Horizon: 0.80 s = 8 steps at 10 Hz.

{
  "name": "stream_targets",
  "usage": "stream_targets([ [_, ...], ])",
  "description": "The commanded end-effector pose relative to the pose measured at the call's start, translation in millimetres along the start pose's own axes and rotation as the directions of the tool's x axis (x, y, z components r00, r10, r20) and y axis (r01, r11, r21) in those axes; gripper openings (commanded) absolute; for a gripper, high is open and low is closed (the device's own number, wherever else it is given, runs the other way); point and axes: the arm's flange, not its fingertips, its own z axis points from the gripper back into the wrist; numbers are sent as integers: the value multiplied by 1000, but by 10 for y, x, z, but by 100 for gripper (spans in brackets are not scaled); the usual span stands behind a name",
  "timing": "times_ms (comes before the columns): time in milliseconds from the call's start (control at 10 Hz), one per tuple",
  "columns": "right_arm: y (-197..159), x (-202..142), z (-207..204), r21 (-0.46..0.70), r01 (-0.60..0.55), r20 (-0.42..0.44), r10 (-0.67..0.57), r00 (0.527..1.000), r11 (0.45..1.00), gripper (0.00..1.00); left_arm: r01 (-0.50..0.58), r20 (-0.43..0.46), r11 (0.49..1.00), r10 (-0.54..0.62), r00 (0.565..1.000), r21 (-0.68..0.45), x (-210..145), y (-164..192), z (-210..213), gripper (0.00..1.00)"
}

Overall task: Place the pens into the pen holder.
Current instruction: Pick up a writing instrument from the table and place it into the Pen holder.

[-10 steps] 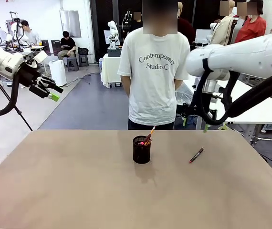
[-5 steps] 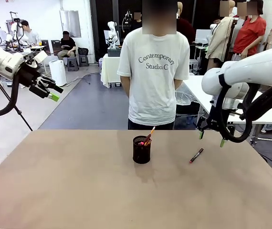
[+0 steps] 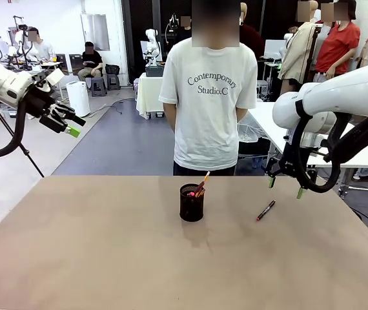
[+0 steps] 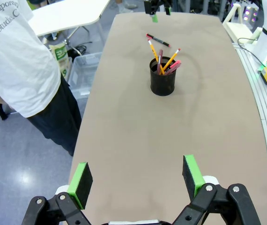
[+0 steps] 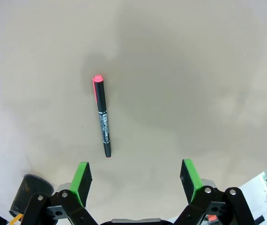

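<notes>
Front view is telling the story here. Starting close in, the table (image 3: 74, 258) on the robot's side is carrying nothing but bare brown surface. Further across, the pen holder (image 3: 192, 203) is sitting upright near the middle, with pencils and a reddish-brown pen (image 3: 200, 187) already poking out over its rim. Off toward the robot's right, well apart from the holder, the black pen with one red end (image 3: 266, 210) is lying flat on the table by itself.

What's changing: over the last second the right gripper (image 3: 286, 186) has been swinging down from high up and is now hanging low, just past that loose pen, barely moving compared with half a second ago. Its wrist camera is looking straight down at the pen (image 5: 101, 116), which is sitting ahead of the green fingers (image 5: 82, 176) and a bit off to one side, not between them yet. Jaws are spread wide, nothing in them.

The left gripper (image 3: 69, 124) is staying parked up high off the table's left edge, also wide open and empty (image 4: 136, 180), with the holder (image 4: 162, 82) far ahead of it.

So I'm reading this as the last pen left, with the right arm lining up for the pickup. It's probably needing to shift over and drop before closing.
</notes>
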Motion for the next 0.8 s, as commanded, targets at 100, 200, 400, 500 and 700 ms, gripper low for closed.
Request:
stream_targets([
  [100, 273, -8, -98, -42, 97, 78, -93, 993, 994, 100, 5, -1, 1000, -5, 1000, 9, 4, -1, 21, 100],
  [200, 377, -64, -141, -51, 92, 74, -89, 993, 994, 100, 5, -1, 1000, -5, 1000, 9, 4, -1, 21, 100],
  [400, 526, -91, -271, -74, 99, 119, -90, 989, 992, 100, 5, -1, 1000, -5, 1000, 9, 4, -1, 21, 100],
  [500, 558, -90, -378, -81, 111, 148, -98, 984, 990, 100, 5, -1, 1000, -5, 1000, 9, 4, -1, 21, 100],
  [700, 545, -74, -569, -90, 120, 201, -100, 975, 989, 100, 5, -1, 1000, -5, 1000, 9, 4, -1, 21, 100],
])
